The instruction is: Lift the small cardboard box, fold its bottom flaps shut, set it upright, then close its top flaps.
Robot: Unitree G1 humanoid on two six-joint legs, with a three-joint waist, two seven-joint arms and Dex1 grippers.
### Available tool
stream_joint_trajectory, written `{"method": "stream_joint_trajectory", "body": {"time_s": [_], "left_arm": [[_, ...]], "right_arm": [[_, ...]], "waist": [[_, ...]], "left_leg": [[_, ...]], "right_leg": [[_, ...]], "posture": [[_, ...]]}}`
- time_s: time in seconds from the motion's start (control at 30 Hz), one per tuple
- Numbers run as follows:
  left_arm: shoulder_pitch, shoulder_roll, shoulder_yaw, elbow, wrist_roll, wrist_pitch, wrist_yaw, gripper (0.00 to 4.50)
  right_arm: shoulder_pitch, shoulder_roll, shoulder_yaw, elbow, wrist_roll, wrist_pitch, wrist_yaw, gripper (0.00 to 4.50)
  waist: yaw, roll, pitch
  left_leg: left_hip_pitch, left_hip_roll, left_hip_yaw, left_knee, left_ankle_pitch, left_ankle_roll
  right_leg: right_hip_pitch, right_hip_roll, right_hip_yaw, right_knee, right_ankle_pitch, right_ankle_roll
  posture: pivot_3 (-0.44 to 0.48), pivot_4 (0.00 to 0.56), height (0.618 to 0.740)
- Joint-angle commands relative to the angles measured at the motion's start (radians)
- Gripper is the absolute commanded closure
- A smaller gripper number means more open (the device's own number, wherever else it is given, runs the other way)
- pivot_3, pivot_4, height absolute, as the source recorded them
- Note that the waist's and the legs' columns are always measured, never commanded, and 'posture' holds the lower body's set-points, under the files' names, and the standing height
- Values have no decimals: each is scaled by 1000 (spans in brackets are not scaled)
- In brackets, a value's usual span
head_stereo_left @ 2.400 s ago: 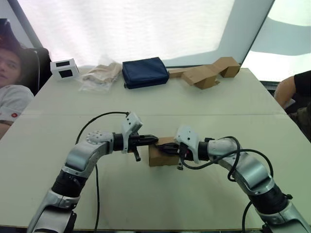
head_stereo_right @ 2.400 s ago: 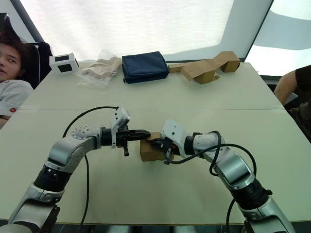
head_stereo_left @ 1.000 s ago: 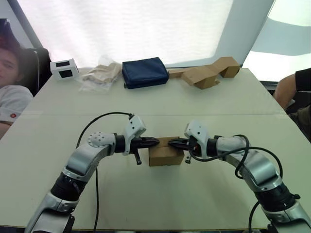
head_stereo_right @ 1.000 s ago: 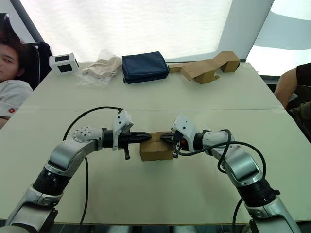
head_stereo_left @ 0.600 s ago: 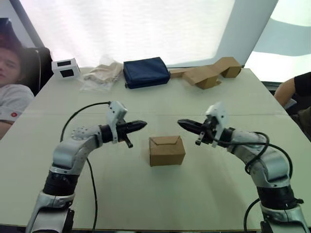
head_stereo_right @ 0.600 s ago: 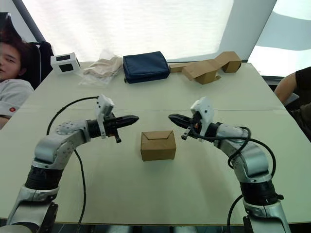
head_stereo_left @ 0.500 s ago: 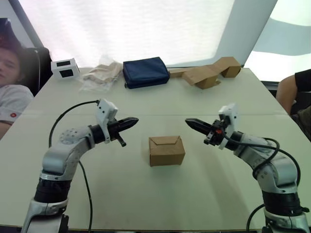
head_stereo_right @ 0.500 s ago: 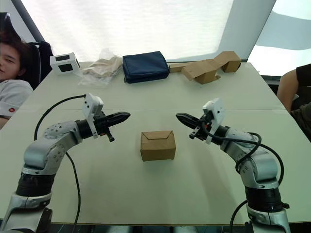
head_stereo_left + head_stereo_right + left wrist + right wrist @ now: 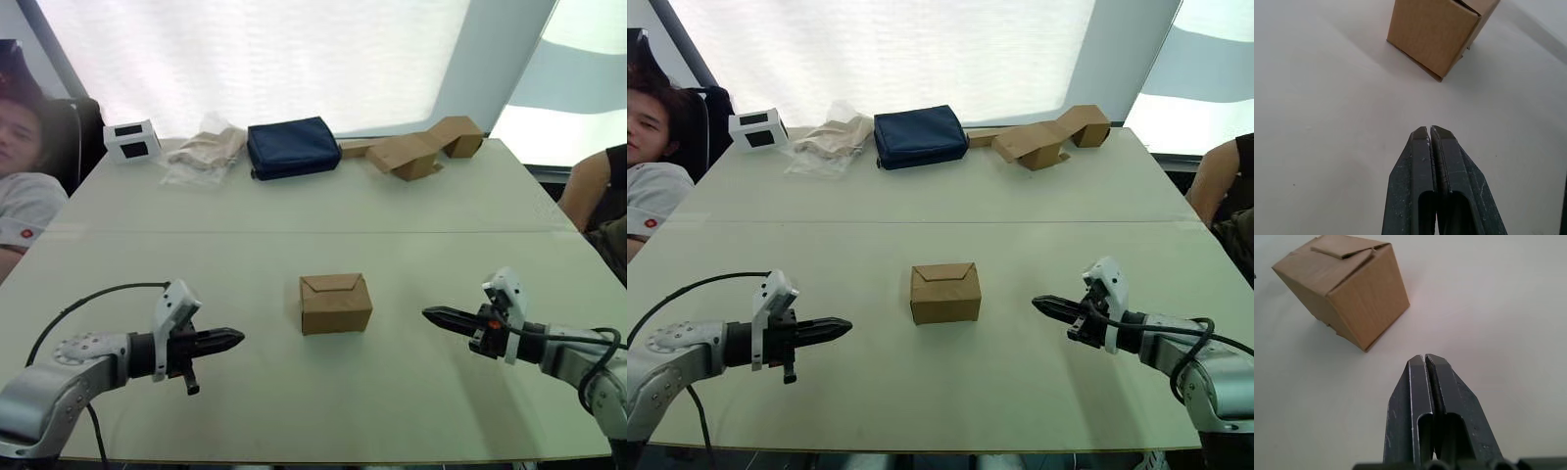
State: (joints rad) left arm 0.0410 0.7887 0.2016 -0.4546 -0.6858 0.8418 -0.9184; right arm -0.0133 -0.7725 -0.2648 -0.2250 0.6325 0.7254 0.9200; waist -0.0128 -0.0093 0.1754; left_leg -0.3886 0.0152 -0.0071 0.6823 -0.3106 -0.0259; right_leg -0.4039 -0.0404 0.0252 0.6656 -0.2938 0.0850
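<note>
The small cardboard box point(image 9: 335, 303) stood upright on the bench point(image 9: 392, 201), its top flaps point(image 9: 333, 284) folded down shut. The left hand point(image 9: 233, 339) and the right hand point(image 9: 432, 314) hung well apart from the box on either side, each pointing toward it with fingers pressed together and gripping nothing.

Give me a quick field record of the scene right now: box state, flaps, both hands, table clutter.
box: small cardboard box upright at table centre, untouched
top flaps: top flaps folded shut, pointed tuck on top
left hand: left hand shut, apart from box, on its left
right hand: right hand shut, apart from box, on its right
far edge: white box, plastic bag, navy pouch, folded cardboard pieces
</note>
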Motion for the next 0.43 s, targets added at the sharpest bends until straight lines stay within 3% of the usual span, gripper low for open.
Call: {"method": "stream_joint_trajectory", "body": {"time_s": [0.03, 0.23, 0.43], "left_arm": [[7, -5, 8, -41, -18, -17, 12, 4431], [24, -41, 25, 2, -21, -26, 40, 4431], [60, -13, 32, 22, -17, -49, -2, 4431]], "right_arm": [[-25, -19, -3, 16, -4, -31, 28, 4500], [-21, -30, 5, 13, -1, -30, 55, 4500], [17, -28, 54, -20, 28, 22, 86, 4500]], "waist": [[0, 0, 0], [0, 0, 0], [1, 0, 0]], "left_leg": [[0, 0, 0, 0, 0, 0], [0, 0, 0, 0, 0, 0], [0, 0, 0, 0, 0, 0]], "right_leg": [[0, 0, 0, 0, 0, 0], [0, 0, 0, 0, 0, 0], [0, 0, 0, 0, 0, 0]], "posture": [[0, 150, 740], [0, 150, 740], [0, 150, 740]]}}
